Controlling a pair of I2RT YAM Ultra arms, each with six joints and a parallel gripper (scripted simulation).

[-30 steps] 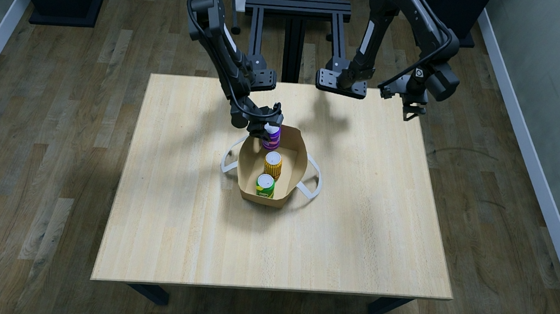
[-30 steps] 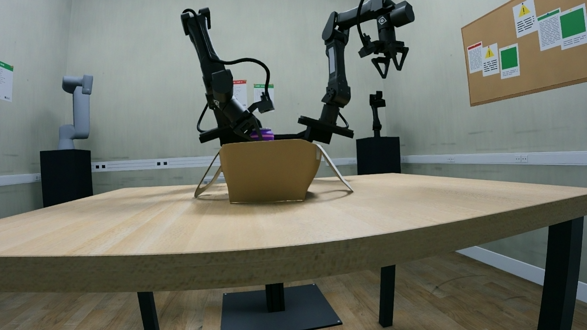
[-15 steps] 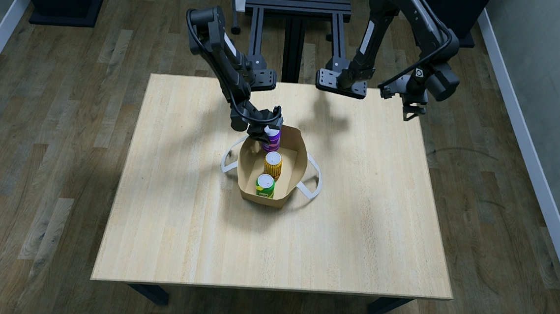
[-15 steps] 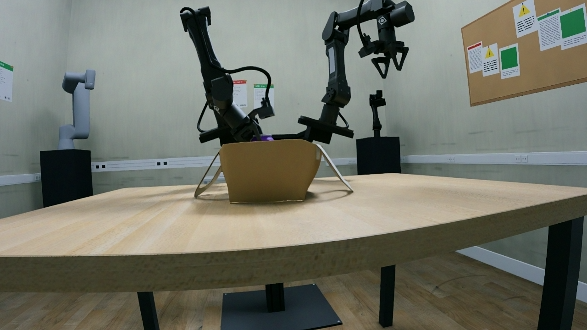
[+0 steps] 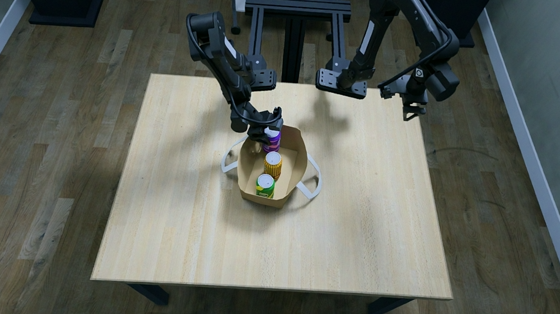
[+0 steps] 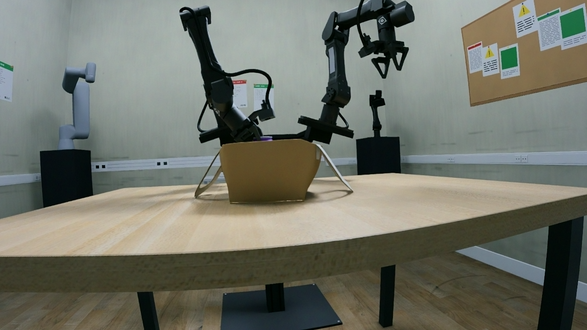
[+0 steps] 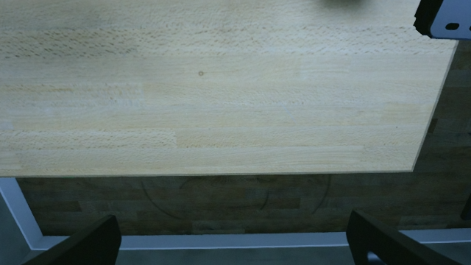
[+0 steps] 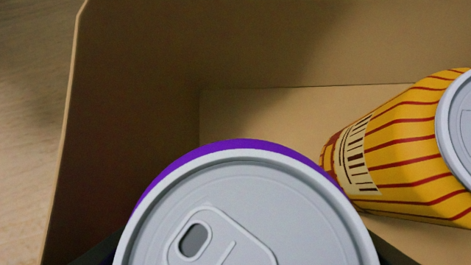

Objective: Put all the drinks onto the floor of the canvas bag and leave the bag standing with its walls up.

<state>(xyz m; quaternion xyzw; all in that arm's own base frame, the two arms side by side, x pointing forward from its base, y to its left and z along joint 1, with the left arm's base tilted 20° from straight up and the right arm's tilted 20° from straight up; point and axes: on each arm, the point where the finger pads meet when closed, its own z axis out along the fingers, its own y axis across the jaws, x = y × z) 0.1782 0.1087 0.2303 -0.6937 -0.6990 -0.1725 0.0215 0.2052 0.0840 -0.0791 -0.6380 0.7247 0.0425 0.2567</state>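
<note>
right gripper (image 5: 269,138) (image 6: 255,136) (image 8: 246,254) pinching purple can (image 5: 275,142) (image 6: 266,138) (image 8: 239,206) | can basically upright, inside bag's (image 5: 298,155) (image 6: 268,172) (image 8: 129,92) arm-base end | floor's straight below, I reckon

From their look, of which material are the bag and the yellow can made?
The bag looks like matte stiff paper or canvas: plain brown, creased edges, no weave visible. The yellow can seems painted metal, probably aluminium: grey rimmed lid, softly shining striped side.
</note>
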